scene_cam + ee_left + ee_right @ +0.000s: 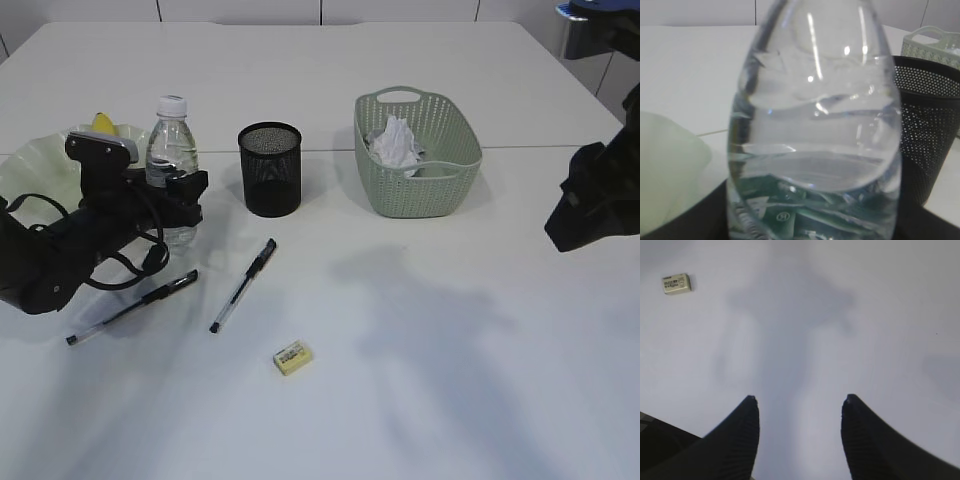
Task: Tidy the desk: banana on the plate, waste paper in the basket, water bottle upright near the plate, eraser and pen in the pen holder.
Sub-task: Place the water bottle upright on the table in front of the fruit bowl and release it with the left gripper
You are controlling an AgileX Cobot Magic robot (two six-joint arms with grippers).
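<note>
A broad white surface [420,400] fills nearly the whole exterior view, with 1 thin seam running across it. Soft grey shadows lie on its near right part. Behind its far edge stands a pale wall [240,10] of flat panels split by narrow vertical joints. The light is even and diffuse.

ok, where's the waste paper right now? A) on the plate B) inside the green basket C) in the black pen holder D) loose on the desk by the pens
B: the crumpled white waste paper lies inside the sage-green basket, right of the black mesh pen holder.
</note>
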